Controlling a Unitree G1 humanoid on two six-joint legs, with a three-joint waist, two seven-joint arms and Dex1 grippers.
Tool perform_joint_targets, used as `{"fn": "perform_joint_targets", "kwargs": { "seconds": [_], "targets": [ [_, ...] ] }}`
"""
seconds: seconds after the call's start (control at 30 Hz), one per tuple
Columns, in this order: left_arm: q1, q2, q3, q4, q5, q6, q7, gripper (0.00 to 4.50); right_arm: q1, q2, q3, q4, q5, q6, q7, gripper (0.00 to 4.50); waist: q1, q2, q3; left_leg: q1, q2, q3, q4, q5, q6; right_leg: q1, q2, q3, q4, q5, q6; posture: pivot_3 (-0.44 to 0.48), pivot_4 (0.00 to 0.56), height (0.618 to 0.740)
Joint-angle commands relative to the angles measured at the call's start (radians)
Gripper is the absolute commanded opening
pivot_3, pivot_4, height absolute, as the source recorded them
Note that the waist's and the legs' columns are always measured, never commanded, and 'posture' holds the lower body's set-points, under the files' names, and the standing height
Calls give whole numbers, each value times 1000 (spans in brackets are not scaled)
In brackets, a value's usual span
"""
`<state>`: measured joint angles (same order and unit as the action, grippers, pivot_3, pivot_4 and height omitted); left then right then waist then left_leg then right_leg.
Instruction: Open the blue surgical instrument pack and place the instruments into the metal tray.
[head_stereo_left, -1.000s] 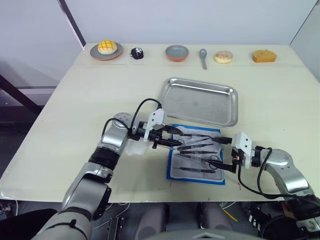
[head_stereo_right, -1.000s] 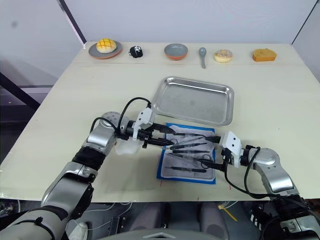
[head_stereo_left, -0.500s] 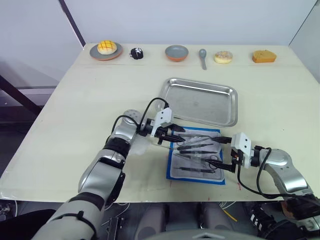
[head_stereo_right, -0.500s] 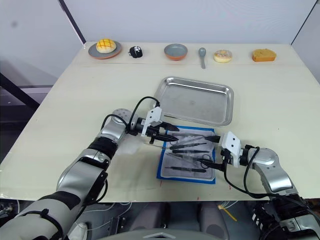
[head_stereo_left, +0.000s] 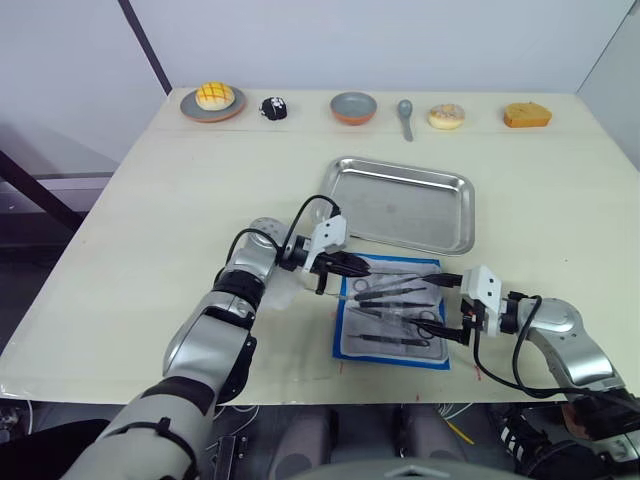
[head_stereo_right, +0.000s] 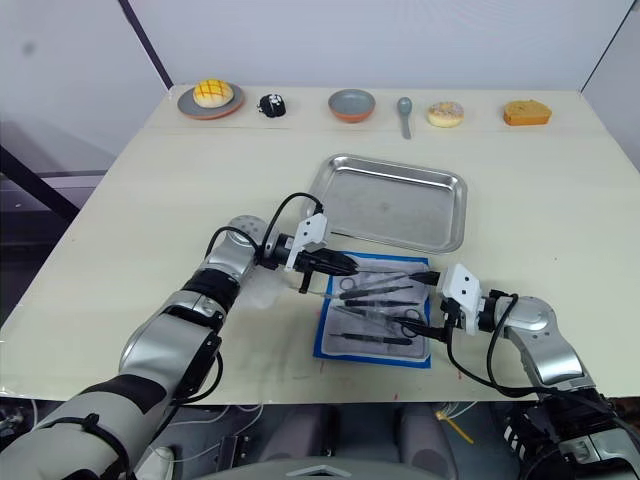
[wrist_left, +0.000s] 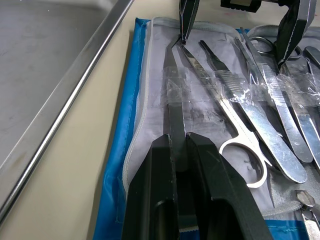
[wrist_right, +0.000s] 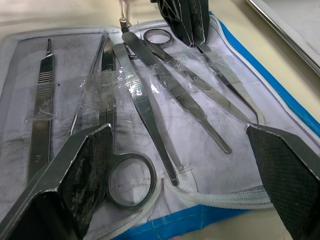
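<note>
We found the blue surgical instrument pack (head_stereo_left: 392, 312) lying open just in front of the metal tray (head_stereo_left: 400, 203), the instruments (wrist_right: 150, 95) tucked under clear pocket strips. Our left gripper (wrist_left: 177, 150) had closed on one slim flat tool (wrist_left: 172, 100); our right gripper (wrist_right: 180, 165) stood wide open over the pack's right side, holding nothing. We judged the steel stiff, light and slippery, best gripped mid-shaft. The strips and tray rim could snag it.
</note>
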<state>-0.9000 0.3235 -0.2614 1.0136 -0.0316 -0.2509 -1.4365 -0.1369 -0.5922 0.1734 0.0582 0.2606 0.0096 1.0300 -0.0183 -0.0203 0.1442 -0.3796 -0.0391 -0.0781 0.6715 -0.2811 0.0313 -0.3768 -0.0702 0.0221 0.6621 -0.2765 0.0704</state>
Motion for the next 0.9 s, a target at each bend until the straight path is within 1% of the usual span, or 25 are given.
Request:
{"fn": "perform_joint_targets", "kwargs": {
  "seconds": [0.03, 0.23, 0.37, 0.73, 0.9],
  "targets": [
    [-10, 5, 14, -4, 10, 5, -4, 134, 27, -4, 45, 94, -99, 25, -37, 4500, 0, 0, 0, 0, 0, 0, 0, 0, 0, 0, 0, 0, 0, 0, 0, 0, 150, 740],
    [-37, 10, 19, -62, 8, 23, -23, 134, 23, 1, 52, 102, -102, 26, -39, 4500, -2, 0, 0, 0, 0, 0, 0, 0, 0, 0, 0, 0, 0, 0, 0, 0, 150, 740],
    [-47, 25, 19, -130, 10, 60, -39, 134, 21, 2, 57, 105, -107, 33, -40, 4500, -2, 0, 0, 0, 0, 0, 0, 0, 0, 0, 0, 0, 0, 0, 0, 0, 150, 740],
    [-27, 69, 6, -307, 20, 213, -44, 134, 22, -4, 68, 103, -109, 56, -44, 4500, -3, 0, 0, 0, 1, 0, 0, 0, 0, 0, 0, 0, 0, 0, 0, 0, 150, 740],
    [-9, 88, 1, -368, 11, 257, -53, 134, 20, -4, 71, 108, -110, 56, -47, 4500, -8, 0, 0, 0, 1, 0, 0, 0, 0, -1, 1, 0, 0, 0, 0, 0, 150, 740]
  ]
}}
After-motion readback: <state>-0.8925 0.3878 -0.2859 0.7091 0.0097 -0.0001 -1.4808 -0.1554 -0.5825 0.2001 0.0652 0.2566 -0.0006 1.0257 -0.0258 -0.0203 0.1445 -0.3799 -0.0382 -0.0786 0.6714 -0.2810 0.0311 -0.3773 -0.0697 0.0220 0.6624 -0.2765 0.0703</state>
